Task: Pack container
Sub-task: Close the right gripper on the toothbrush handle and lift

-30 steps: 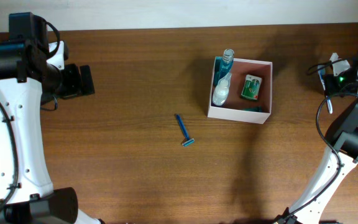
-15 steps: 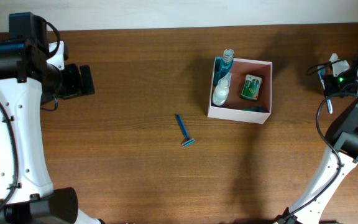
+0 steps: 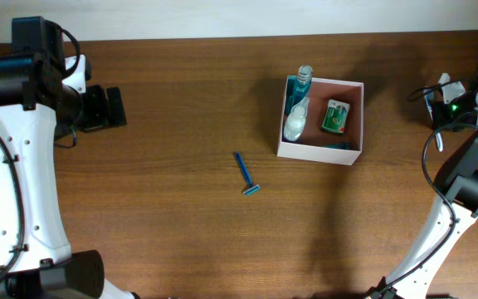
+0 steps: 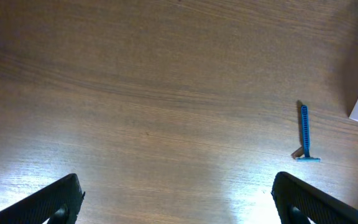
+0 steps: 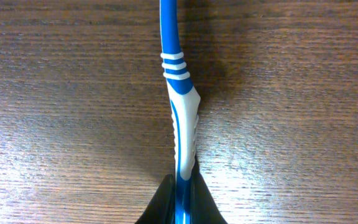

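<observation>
Right claw (image 5: 180, 198) is clamped shut on what looks like a toothbrush (image 5: 179, 106), handle pointing straight out ahead. The container (image 3: 318, 153) sits on the bench (image 3: 181, 241) off to its left, well apart. Left claw (image 4: 179, 202) gapes wide, empty, and is farther off.

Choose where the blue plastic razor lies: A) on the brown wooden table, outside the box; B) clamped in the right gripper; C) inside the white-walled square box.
A: the blue plastic razor lies flat on the brown wooden table, apart from the white-walled square box.
</observation>
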Controlling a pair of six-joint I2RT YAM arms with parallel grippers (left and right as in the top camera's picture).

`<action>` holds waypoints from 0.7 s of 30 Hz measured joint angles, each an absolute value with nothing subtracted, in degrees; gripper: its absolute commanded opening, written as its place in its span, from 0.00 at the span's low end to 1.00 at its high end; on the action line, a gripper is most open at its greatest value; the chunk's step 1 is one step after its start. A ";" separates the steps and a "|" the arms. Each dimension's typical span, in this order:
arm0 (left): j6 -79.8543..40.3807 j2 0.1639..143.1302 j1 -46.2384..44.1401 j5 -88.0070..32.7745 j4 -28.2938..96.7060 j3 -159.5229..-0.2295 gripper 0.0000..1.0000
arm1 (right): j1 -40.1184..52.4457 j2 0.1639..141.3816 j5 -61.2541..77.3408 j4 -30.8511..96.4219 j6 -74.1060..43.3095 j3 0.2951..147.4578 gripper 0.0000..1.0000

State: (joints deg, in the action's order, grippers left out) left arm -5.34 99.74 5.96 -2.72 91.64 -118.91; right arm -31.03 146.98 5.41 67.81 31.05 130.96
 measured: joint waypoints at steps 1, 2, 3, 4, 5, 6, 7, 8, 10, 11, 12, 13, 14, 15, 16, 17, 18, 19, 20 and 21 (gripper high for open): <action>-5.34 99.74 5.96 -2.72 91.64 -118.91 0.99 | -31.03 146.98 5.41 67.79 30.72 130.96 0.04; -5.34 99.74 5.96 -2.72 91.64 -118.91 0.99 | -31.03 146.98 5.41 67.59 29.91 130.96 0.03; -5.34 99.74 5.96 -2.72 91.64 -118.91 0.99 | -31.03 146.98 5.43 67.57 29.52 130.96 0.04; -5.34 99.74 5.96 -2.72 91.64 -118.91 0.99 | -31.03 146.98 5.43 67.61 27.29 130.98 0.04; -5.34 99.74 5.96 -2.72 91.64 -118.91 0.99 | -31.03 146.98 5.45 68.03 26.41 131.20 0.04; -5.34 99.74 5.96 -2.72 91.64 -118.91 1.00 | -31.03 146.98 5.52 68.77 25.65 131.57 0.03; -5.34 99.74 5.96 -2.72 91.64 -118.91 0.99 | -30.96 146.98 5.82 71.81 24.14 133.05 0.03; -5.34 99.74 5.96 -2.72 91.66 -118.91 0.99 | -30.96 146.98 6.11 73.30 23.35 134.21 0.04; -5.34 99.74 5.96 -2.72 91.61 -118.91 0.99 | -30.89 146.96 6.94 77.71 20.67 138.21 0.04; -5.34 99.74 5.96 -2.72 91.64 -118.91 1.00 | -30.81 146.85 7.20 80.71 18.92 140.77 0.04; -5.34 99.74 5.96 -2.72 91.61 -118.91 0.99 | -30.72 146.71 7.44 83.55 17.54 143.46 0.04; -5.34 99.74 5.96 -2.72 91.61 -118.91 0.99 | -30.59 146.71 7.57 85.93 16.60 145.10 0.04; -5.34 99.74 5.96 -2.70 91.64 -118.91 0.99 | -30.24 146.63 7.64 91.05 15.18 148.81 0.04; -5.34 99.74 5.96 -2.72 91.66 -118.91 0.99 | -29.95 146.52 7.66 93.27 14.52 151.30 0.04; -5.34 99.74 5.96 -2.72 91.61 -118.91 0.99 | -29.56 146.28 7.70 95.46 13.82 153.58 0.03; -5.34 99.74 5.96 -2.72 91.61 -118.91 0.99 | -29.21 146.04 7.88 96.66 13.08 154.82 0.04; -5.34 99.74 5.96 -2.72 91.66 -118.91 1.00 | -28.56 145.21 8.29 96.99 11.88 155.87 0.04; -5.34 99.74 5.96 -2.72 91.64 -118.91 0.99 | -27.88 144.44 8.78 96.99 11.03 156.27 0.04; -5.34 99.74 5.96 -2.72 91.64 -118.91 0.99 | -27.20 143.68 9.37 96.99 10.52 156.40 0.03; -5.34 99.74 5.96 -2.72 91.66 -118.91 0.99 | -26.15 142.63 10.20 96.99 9.39 156.48 0.04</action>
